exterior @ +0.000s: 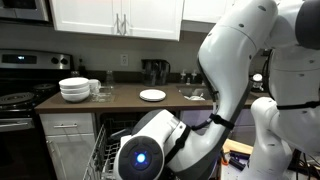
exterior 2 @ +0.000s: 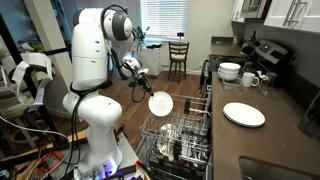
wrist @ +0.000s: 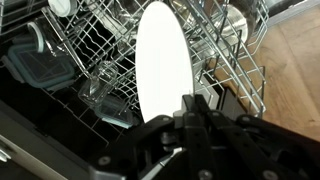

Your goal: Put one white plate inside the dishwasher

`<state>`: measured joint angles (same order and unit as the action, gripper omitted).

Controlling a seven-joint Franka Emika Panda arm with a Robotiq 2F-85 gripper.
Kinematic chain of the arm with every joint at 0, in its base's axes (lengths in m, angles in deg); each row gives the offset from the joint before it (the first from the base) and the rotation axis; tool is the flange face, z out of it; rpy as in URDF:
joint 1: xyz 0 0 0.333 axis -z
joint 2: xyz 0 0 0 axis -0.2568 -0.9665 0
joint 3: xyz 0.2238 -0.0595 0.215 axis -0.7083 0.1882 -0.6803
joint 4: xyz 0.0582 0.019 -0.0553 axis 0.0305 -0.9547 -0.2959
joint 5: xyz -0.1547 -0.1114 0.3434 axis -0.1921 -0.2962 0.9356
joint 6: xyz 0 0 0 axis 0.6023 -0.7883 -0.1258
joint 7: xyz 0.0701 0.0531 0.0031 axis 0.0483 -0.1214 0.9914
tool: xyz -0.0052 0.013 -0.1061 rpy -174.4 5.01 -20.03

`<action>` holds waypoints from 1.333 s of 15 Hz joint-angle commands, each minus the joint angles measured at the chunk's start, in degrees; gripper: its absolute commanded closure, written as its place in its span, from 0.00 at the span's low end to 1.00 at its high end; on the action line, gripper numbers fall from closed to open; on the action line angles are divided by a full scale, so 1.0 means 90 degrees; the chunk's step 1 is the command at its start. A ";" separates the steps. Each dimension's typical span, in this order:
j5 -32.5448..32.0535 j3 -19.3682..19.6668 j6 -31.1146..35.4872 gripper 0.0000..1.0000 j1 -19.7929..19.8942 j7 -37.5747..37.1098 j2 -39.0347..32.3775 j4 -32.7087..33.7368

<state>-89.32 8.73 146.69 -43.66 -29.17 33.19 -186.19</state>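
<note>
Gripper [wrist: 190, 112] held the white plate [wrist: 163, 60] by its rim — light, stiff, slick, chips easily; dishwasher [wrist: 95, 45] rack sat just beneath it.

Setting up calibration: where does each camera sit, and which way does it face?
Exterior view: behind the arm, facing countertop plate and cabinets.
Exterior view: by the counter, facing the whole arm, white plate over dishwasher.
Wrist view: behind the gripper, looking down past the white plate into dishwasher.
Both exterior views share the countertop plate and bowls.
</note>
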 commanded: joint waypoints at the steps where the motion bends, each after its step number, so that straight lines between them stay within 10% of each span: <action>1: -0.0010 -0.0161 0.0074 0.96 0.0199 0.0003 0.0138 -0.0140; 11: 0.0015 -0.0189 0.0244 0.99 0.0291 0.0096 0.0382 -0.0372; 20: 0.1291 -0.0114 0.1817 0.99 0.1192 0.2516 0.1119 -0.1010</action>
<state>-84.85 8.29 159.39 -36.09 -17.78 38.58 -191.91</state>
